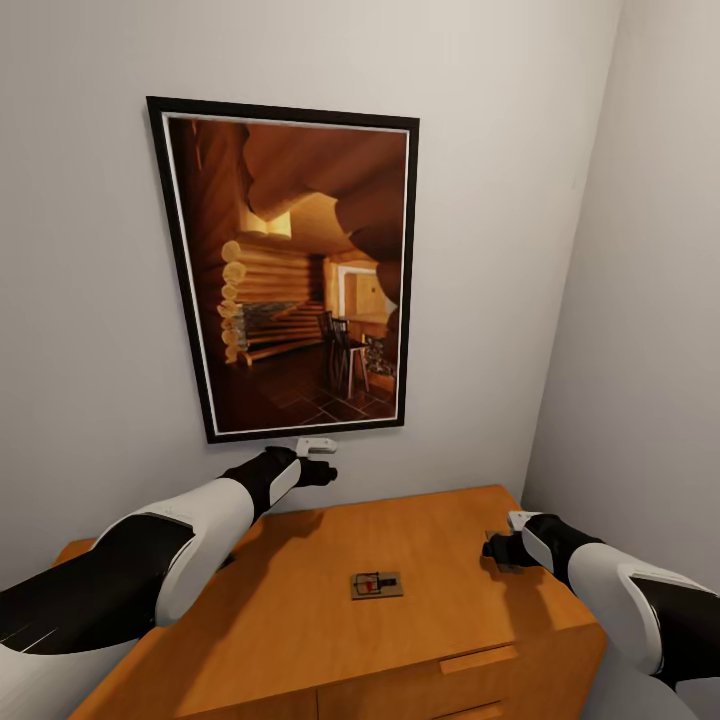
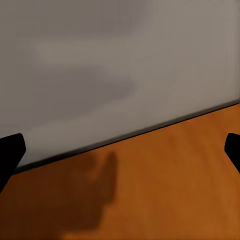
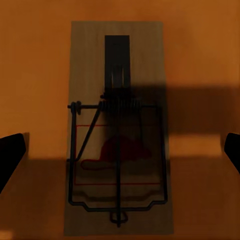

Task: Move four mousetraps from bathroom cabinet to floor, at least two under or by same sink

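1. I am looking down over the cabinet [image 1: 420, 560], whose flat orange-brown top serves as my worktop, pushed into a corner of grey walls.
2. One mousetrap [image 1: 376, 584] lies flat near the middle of the worktop, toward the near edge, with bare wood all around it.
3. A second mousetrap [image 3: 119, 135] lies flat on the worktop straight under my right gripper [image 1: 497, 549], at the right side of the top (in the head view only a sliver of it peeks out beside the gripper).
4. In the right wrist view that mousetrap fills the middle, wire bar and red spot plain, and the two dark fingertips [image 3: 11, 155] sit far apart at either edge: the right gripper is wide open and holds nothing.
5. My left gripper [image 1: 318, 470] hangs over the far left part of the worktop, close to the wall, just below a framed picture [image 1: 290, 265] of a log interior.
6. Its fingertips [image 2: 10, 152] also stand wide apart, gripping nothing, with its shadow on the wood beneath.
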`<state>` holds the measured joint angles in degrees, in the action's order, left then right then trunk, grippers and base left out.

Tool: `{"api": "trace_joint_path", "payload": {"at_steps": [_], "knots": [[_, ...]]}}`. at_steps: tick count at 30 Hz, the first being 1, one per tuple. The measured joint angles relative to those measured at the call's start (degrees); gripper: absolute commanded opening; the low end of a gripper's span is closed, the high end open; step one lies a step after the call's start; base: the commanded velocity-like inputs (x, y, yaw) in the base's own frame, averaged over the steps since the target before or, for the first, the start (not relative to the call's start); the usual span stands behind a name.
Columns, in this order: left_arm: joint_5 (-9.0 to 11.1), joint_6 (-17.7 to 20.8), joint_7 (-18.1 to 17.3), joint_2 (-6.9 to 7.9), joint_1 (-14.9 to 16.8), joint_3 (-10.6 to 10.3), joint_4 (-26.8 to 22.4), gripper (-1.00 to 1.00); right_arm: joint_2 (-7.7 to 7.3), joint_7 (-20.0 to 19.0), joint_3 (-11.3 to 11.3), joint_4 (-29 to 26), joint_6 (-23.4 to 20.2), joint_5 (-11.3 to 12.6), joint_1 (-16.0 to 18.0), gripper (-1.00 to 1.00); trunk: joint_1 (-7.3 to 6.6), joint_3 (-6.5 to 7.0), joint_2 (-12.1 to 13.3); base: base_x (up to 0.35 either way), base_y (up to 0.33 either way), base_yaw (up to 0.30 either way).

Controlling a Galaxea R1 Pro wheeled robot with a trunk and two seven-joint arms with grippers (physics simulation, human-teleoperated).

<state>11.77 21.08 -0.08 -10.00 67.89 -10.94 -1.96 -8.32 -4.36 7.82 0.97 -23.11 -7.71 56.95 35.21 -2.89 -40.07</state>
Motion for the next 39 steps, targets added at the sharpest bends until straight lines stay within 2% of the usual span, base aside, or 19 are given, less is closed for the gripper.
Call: {"api": "trace_joint_path", "payload": {"at_steps": [39], "knots": [[0.01,-0.08,-0.02,0.00,0.00,0.00,-0.10,1.00,0.08,0.09,0.00,0.09,0.44,0.15,0.00,1.00,0.00,0.00,0.00,0.000,0.000,0.000]]}}
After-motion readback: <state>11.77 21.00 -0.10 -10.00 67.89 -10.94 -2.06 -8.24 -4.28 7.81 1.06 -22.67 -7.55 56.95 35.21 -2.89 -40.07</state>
